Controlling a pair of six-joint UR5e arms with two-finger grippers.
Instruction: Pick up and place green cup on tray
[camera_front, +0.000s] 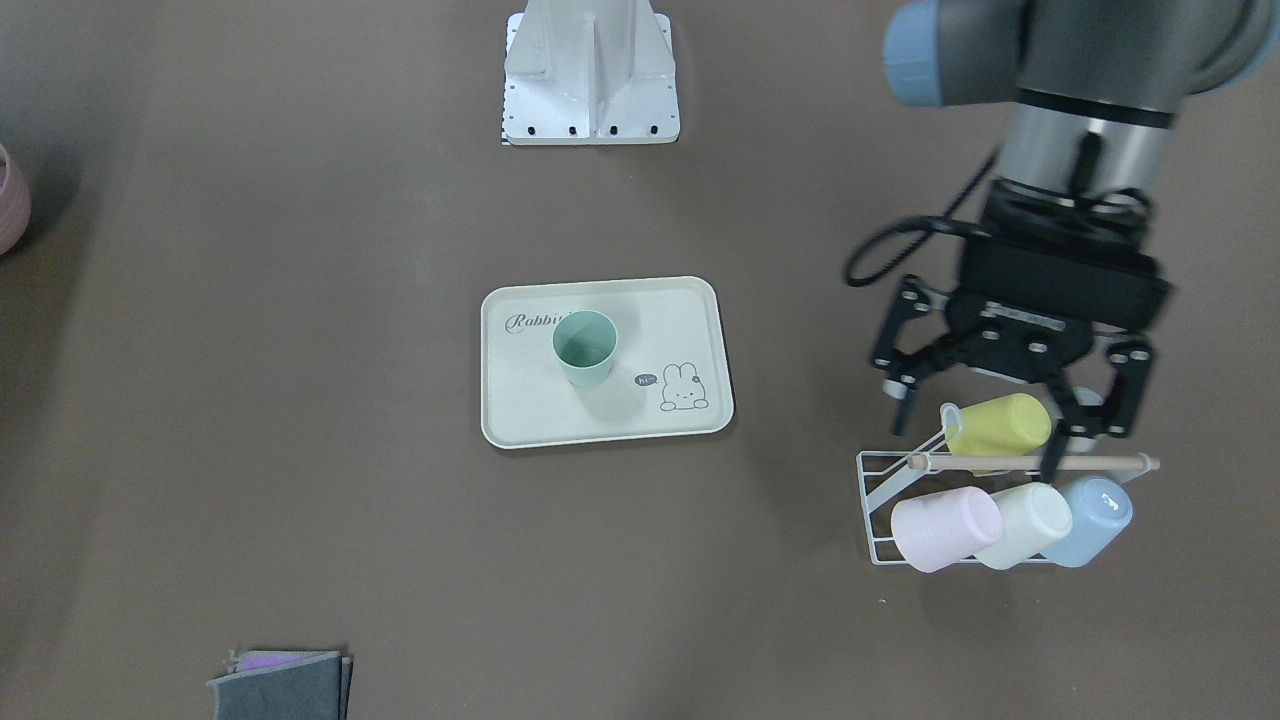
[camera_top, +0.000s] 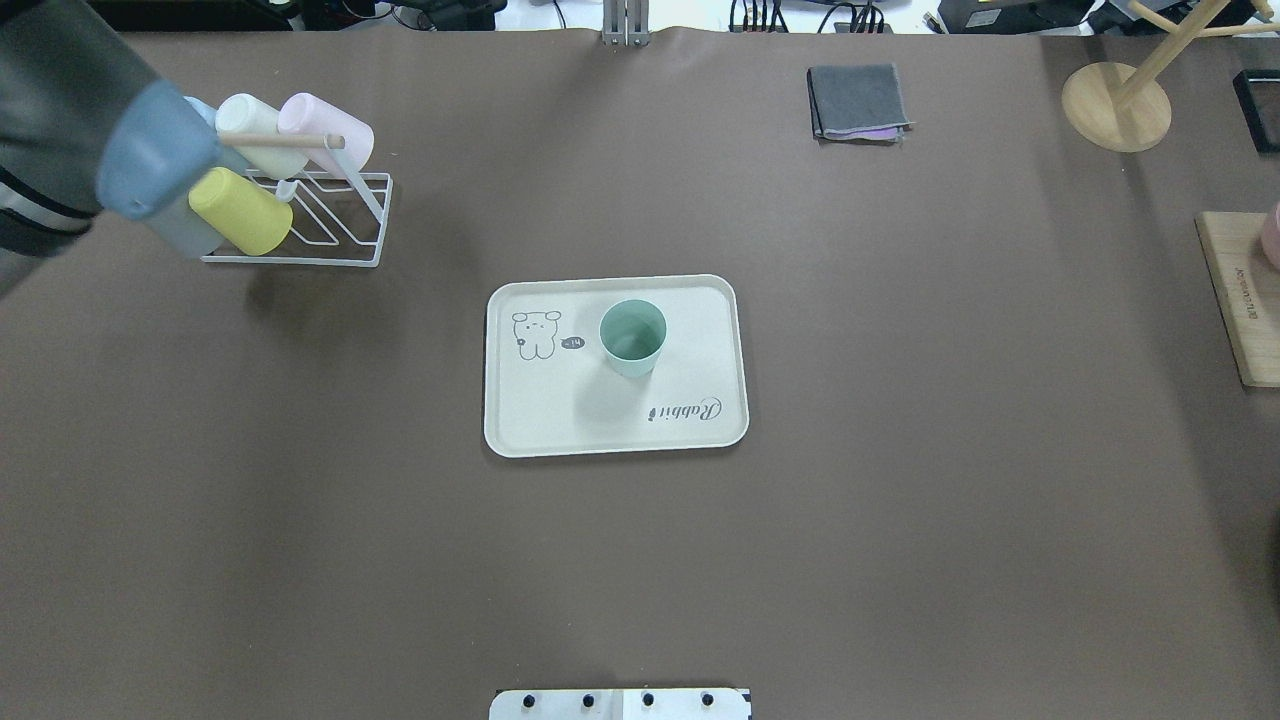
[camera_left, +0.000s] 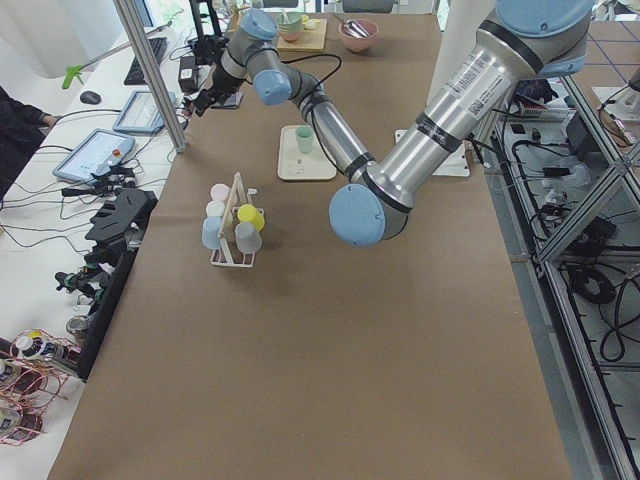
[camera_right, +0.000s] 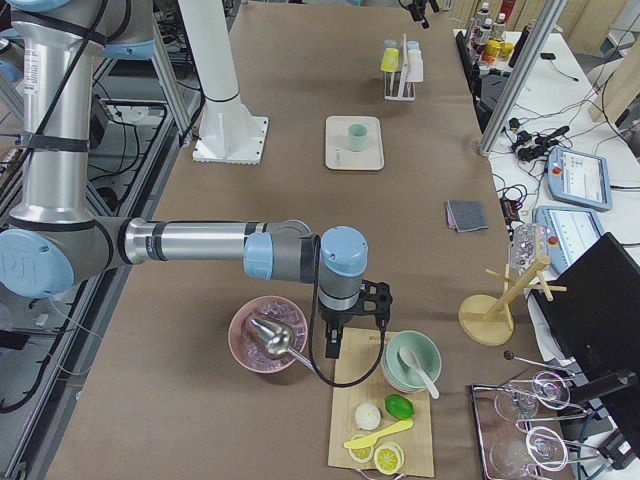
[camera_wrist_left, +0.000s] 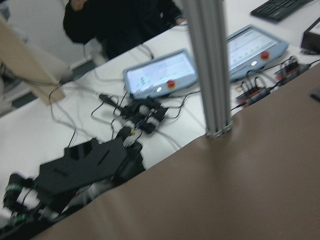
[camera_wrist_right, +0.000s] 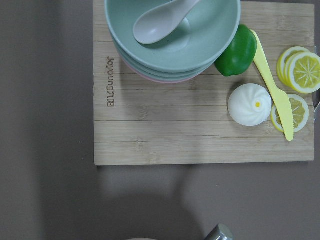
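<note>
My left gripper (camera_front: 977, 446) points down, wide open, over the white wire rack (camera_front: 862, 510) near the table's corner.

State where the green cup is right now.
In the overhead view, the green cup stands upright on the tray near the middle of the table, between the rabbit drawing and the lettering.

Left tool (camera_front: 985, 428) with jaws apart; right tool (camera_right: 345, 335) downward.
</note>
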